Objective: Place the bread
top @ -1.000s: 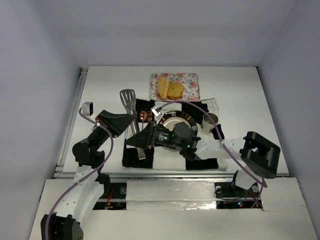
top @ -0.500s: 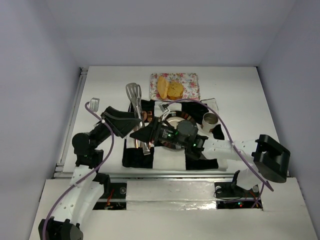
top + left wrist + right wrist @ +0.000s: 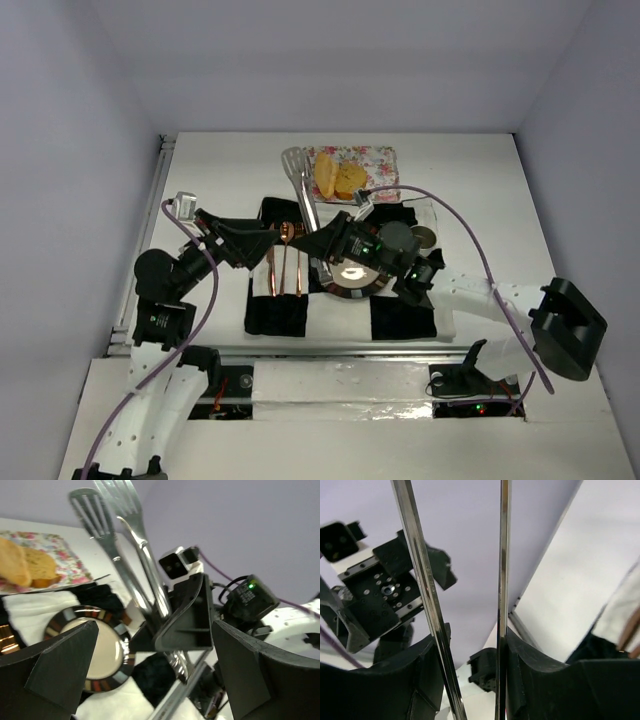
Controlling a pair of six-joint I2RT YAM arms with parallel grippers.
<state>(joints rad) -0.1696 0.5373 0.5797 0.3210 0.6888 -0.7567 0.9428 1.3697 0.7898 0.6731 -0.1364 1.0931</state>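
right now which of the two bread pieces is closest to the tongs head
The longer, yellower oval slice, on the left of the tray, right beside the head of the tongs; the rounder, browner piece lies farther right.

Black wedge-fingered left tool [image 3: 272, 240], white perforated links [image 3: 160, 400], purple cables [image 3: 489, 272]

White table [image 3: 220, 170]; 3 plain lavender-grey walls [image 3: 330, 60]; even diffuse light.

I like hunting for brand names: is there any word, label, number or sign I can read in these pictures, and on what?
None: the floral tray, the striped plate and the metal tongs show no legible writing, nor does anything else.
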